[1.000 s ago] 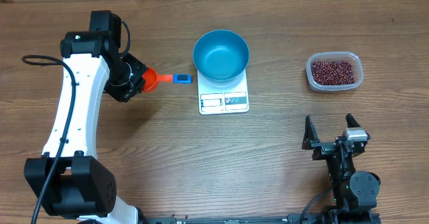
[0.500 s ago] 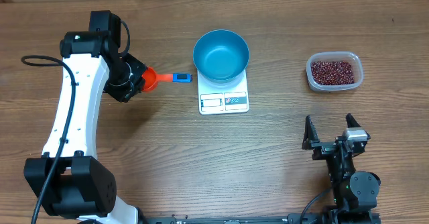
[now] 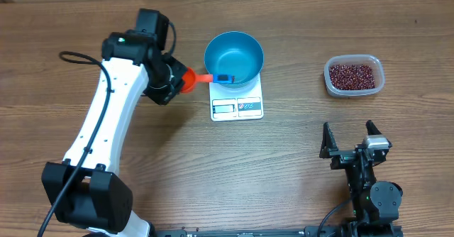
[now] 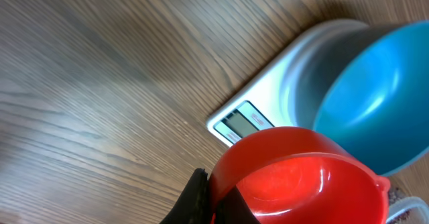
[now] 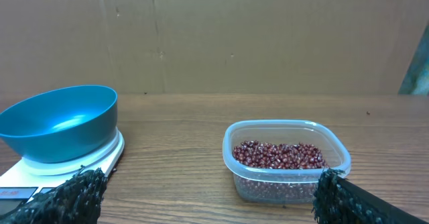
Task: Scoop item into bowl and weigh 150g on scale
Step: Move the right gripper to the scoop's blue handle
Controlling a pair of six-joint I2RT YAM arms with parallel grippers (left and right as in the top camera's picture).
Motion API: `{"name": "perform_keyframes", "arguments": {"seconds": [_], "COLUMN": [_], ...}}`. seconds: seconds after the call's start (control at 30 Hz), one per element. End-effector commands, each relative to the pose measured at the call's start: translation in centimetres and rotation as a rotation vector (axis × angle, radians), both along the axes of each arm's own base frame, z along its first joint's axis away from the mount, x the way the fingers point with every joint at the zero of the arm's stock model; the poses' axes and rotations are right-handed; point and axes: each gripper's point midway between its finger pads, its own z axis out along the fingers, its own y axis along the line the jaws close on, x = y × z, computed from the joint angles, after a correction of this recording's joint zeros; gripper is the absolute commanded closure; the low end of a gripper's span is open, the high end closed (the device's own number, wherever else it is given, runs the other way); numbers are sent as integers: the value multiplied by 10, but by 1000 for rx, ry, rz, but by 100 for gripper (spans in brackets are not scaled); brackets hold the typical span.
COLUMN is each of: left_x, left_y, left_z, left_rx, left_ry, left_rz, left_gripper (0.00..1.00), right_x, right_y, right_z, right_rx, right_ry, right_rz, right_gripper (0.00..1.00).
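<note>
The blue bowl (image 3: 234, 56) sits on the white scale (image 3: 237, 106); no beans show inside it. My left gripper (image 3: 177, 83) is shut on the rim of a red scoop (image 3: 189, 81), just left of the bowl. The scoop's handle points right and its blue tip (image 3: 225, 77) hangs over the bowl's near-left edge. The left wrist view shows the empty scoop (image 4: 301, 177) close up, with the scale (image 4: 258, 113) and bowl (image 4: 375, 103) behind it. The beans (image 3: 352, 74) lie in a clear tub (image 5: 285, 177) at the right. My right gripper (image 3: 348, 139) is open below the tub, holding nothing.
A cardboard wall (image 5: 214, 36) stands behind the table's far edge. Bare wood (image 3: 284, 166) lies between the scale and the right gripper. The left arm's white link (image 3: 99, 130) slants across the table's left side.
My left arm has swung to the right with the scoop, from well left of the scale until the scoop's blue handle tip is over the bowl. The right arm has not moved.
</note>
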Motion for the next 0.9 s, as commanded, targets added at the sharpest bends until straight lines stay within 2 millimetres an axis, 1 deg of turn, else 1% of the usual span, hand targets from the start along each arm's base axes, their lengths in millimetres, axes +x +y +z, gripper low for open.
{"name": "perform_keyframes", "arguments": {"seconds": [0.0,0.07,0.13,0.2,0.27,0.33,0.47,0.5,0.57,0.63,0.73,0.77,0.83,0.87], "left_x": [2,-1,-2,-3,-3,-2,-3,-2,-2,-3,-3,-3,-3,-3], "left_y": [-14,-21,-27,-32,-35,-36,-41,-42,-42,-44,-46,-46,-46,-46], "left_z": [13,13,13,13,13,14,15,15,15,16,16,16,16,16], "left_rx": [-24,-24,-23,-23,-25,-30,-59,-63,-63,-72,-86,-85,-85,-85], "left_ry": [-37,-35,-37,-40,-45,-50,-48,-50,-50,-49,-47,-47,-47,-47], "left_rz": [4,-17,-32,-46,-54,-55,-67,-68,-68,-79,-86,-86,-86,-86], "left_gripper": [96,96,96,96,96,96,96,96,96,96,96,96,96,96], "right_x": [0,0,0,-1,-3,-6,-15,-20,-20,-18,-9,-2,7,11], "right_y": [-3,-2,-2,7,16,16,16,16,17,23,45,59,73,84], "right_z": [-1,-1,3,11,24,36,65,76,80,83,93,97,102,105], "right_rx": [-1,-1,0,2,116,229,269,289,330,346,392,407,449,466], "right_ry": [-6,-6,-24,-57,-82,-80,-83,-29,52,111,219,279,350,390], "right_rz": [-13,-13,-9,42,97,101,101,94,90,116,227,300,375,438], "right_gripper": [0,0,0,0,0,0,0,0,0,0,0,0,0,0]}}
